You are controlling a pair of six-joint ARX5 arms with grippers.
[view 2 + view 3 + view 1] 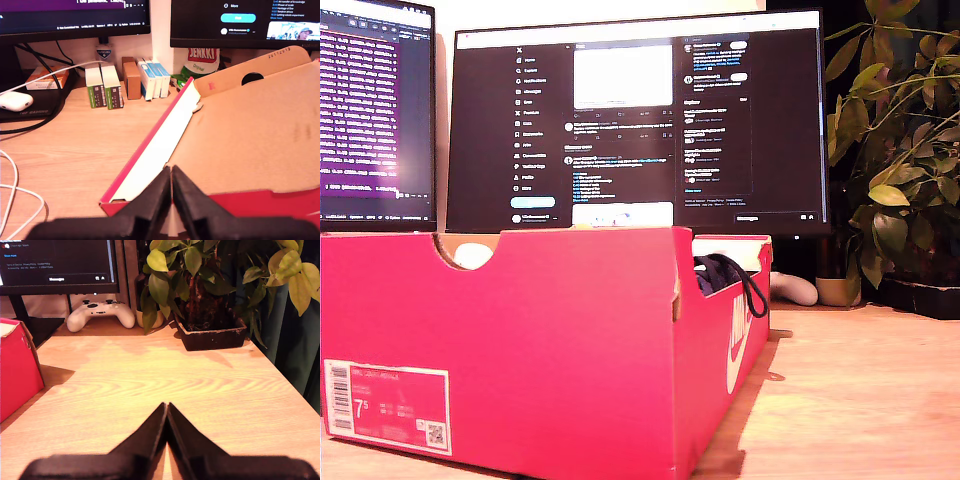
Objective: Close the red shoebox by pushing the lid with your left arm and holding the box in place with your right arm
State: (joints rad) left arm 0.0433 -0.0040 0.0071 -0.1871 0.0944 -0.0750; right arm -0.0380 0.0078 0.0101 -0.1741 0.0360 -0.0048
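The red shoebox (520,350) sits on the wooden counter (860,400), filling the exterior view's left and middle. Its short end wall faces that camera, with a white size label (387,405) low at the exterior view's left and a half-round finger notch (468,250) cut in the top edge. The long axis runs away from the camera toward the monitors (640,120), and the long side wall carrying a white logo (738,345) recedes on the exterior view's right. The cardboard is bright red outside, plain brown inside. Something dark with a black cord (752,290) pokes above that long side wall's rim.

The lid (250,130) is open: in my first wrist view it lies back with its brown inner face up, a white flap (160,145) with a red edge along one side, and a round hole (252,78) near the far end.

My first hand (171,192) has its fingers pressed together with nothing between them, the tips right at the lid's red near edge; I cannot tell whether they touch it. Beyond it are small cartons (125,82), a white earbud case (16,101) and white cables (15,195).

My second hand (166,427) is likewise closed tight and holds nothing, above bare counter, well apart from the box corner (17,370). Ahead are a white game controller (100,312) and a potted plant (210,295).

Neither hand shows in the exterior view.
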